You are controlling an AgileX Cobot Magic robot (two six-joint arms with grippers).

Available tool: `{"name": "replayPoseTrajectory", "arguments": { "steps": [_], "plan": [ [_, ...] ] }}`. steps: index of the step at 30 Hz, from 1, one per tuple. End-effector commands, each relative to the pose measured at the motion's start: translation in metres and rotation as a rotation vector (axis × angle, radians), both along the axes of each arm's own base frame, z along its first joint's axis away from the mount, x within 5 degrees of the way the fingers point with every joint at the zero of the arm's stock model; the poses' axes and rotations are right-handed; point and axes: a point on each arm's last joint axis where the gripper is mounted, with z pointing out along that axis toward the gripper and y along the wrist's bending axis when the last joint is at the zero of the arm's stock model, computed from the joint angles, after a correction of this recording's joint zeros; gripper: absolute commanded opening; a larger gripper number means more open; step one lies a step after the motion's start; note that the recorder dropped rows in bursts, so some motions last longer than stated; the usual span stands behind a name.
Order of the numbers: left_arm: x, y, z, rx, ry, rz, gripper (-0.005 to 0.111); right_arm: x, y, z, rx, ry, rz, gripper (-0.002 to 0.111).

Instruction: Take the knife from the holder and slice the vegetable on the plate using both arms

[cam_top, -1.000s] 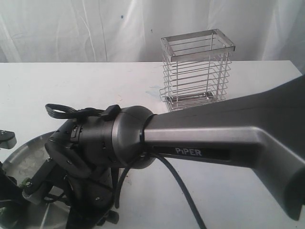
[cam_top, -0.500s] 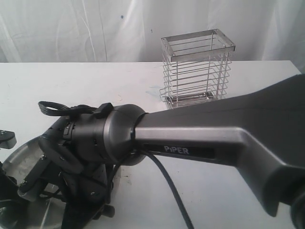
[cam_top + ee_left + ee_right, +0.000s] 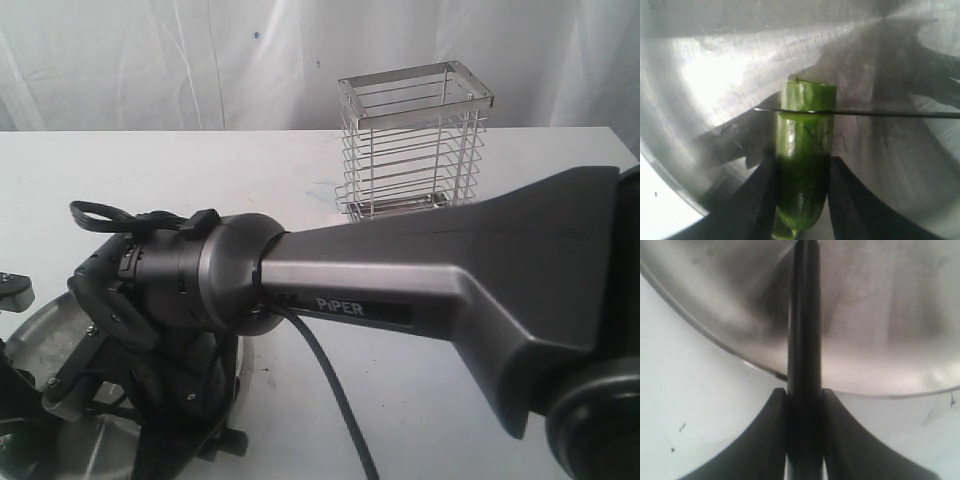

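Left gripper (image 3: 801, 200) pinching the vegetable (image 3: 804, 165) on the plate (image 3: 710, 90). Right gripper (image 3: 804, 410) pressed tight on the knife (image 3: 804, 330), handle reaching over the plate rim, blade edge laid across the vegetable near its cut end. Holder (image 3: 415, 140) standing well apart on the table (image 3: 150, 170).

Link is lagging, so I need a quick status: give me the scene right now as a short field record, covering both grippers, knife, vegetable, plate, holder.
left gripper: shut on the vegetable, on the plate
right gripper: shut on the knife handle
knife blade: lies across the vegetable near its far cut end
holder: upright on the table, empty
slices: none visible
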Motion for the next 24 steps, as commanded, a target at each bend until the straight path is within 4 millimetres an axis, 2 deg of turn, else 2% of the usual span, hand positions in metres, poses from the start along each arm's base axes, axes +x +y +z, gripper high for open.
{"name": "replayPoseTrajectory", "arguments": {
  "steps": [1,9,20,24],
  "plan": [
    [-0.001,-0.001,-0.006,-0.004,0.019,0.023,0.032,0.001,-0.012,0.003,-0.074,0.050,0.007,0.000],
    [0.000,0.000,-0.006,-0.005,0.015,0.038,0.032,0.003,-0.010,0.011,-0.024,0.016,0.021,0.000],
    [0.005,-0.002,0.001,-0.027,0.031,0.031,0.032,0.013,0.008,0.006,0.070,-0.036,0.047,0.000],
    [0.005,-0.002,0.001,-0.028,0.031,0.030,0.032,0.014,0.012,-0.003,0.055,-0.022,0.044,0.000]
  ]
}}
